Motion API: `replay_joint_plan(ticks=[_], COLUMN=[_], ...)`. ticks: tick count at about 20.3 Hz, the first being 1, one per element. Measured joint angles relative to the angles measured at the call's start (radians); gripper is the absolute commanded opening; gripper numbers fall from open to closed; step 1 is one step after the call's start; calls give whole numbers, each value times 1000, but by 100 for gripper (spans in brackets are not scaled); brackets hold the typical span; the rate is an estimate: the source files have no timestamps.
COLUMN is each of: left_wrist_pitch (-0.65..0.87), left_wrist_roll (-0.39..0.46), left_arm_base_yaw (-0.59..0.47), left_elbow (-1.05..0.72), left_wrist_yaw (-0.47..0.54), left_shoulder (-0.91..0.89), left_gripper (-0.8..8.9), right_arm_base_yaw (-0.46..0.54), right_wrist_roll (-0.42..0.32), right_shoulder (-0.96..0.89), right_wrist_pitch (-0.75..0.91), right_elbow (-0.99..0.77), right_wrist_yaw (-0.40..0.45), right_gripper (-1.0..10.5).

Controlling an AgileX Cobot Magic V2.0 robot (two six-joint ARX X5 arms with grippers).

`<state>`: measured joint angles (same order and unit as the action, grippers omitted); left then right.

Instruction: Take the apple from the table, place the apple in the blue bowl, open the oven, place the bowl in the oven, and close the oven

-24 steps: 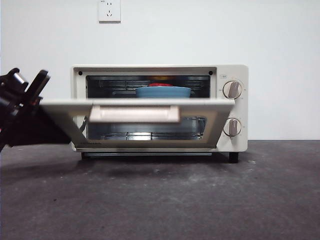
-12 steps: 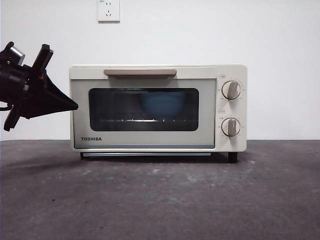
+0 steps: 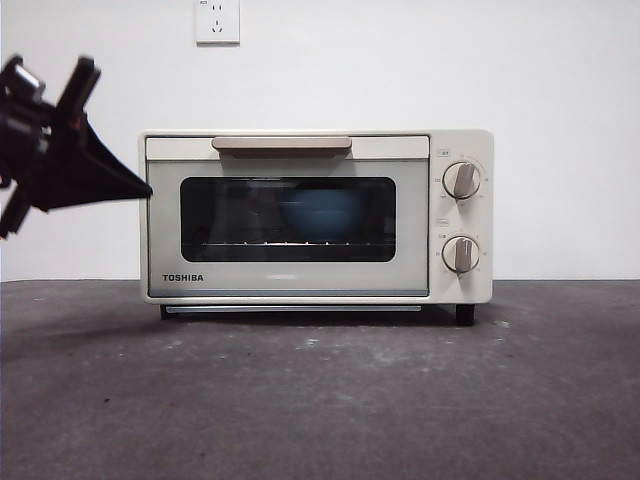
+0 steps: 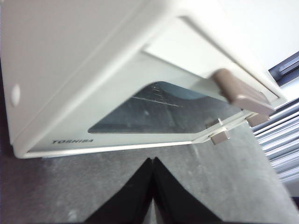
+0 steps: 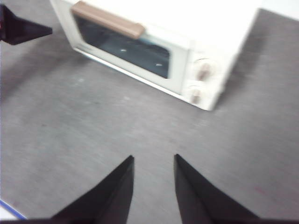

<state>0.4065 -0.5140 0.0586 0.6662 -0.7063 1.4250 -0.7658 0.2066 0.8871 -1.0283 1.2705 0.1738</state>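
The cream oven (image 3: 317, 215) stands on the table (image 3: 320, 400) with its door up and its beige handle (image 3: 281, 145) at the top. Through the dark window the blue bowl (image 3: 322, 213) shows dimly on the rack. The apple is hidden. My left gripper (image 3: 140, 190) is shut and empty, its tip just off the oven's left front corner; the left wrist view shows the gripper (image 4: 152, 161) close below the door (image 4: 154, 107). My right gripper (image 5: 153, 159) hangs open and empty over bare table, well back from the oven (image 5: 154, 51).
A white wall with a socket (image 3: 217, 20) rises behind the oven. Two grey knobs (image 3: 462, 180) sit on the oven's right panel. Dark grey table stretches in front of the oven.
The oven door has swung up from lying open to shut. My left gripper has risen from beside the lowered door to the oven's upper left corner.
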Motion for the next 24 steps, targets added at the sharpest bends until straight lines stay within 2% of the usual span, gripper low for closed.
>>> replay_joint_plan(ticks=[9, 16, 20, 24], left_wrist_pitch=[-417, -565, -642, -692], left_wrist_roll=[208, 301, 328, 341], left_arm_base_yaw=[66, 135, 167, 173], left_elbow=[0, 0, 0, 0], left_wrist_yaw=[242, 333, 391, 393], left_shoulder=[-314, -526, -607, -634], left_gripper=[7, 7, 7, 7], right_arm_base_yaw=[0, 0, 0, 0], right_wrist_roll=[0, -1, -1, -1], right_shoulder=[-87, -107, -107, -108], right_wrist_pitch=[500, 912, 1066, 1103], right_elbow=[-389, -658, -748, -754], right_wrist_yaw=[-37, -43, -42, -42], right_gripper=[136, 136, 136, 136])
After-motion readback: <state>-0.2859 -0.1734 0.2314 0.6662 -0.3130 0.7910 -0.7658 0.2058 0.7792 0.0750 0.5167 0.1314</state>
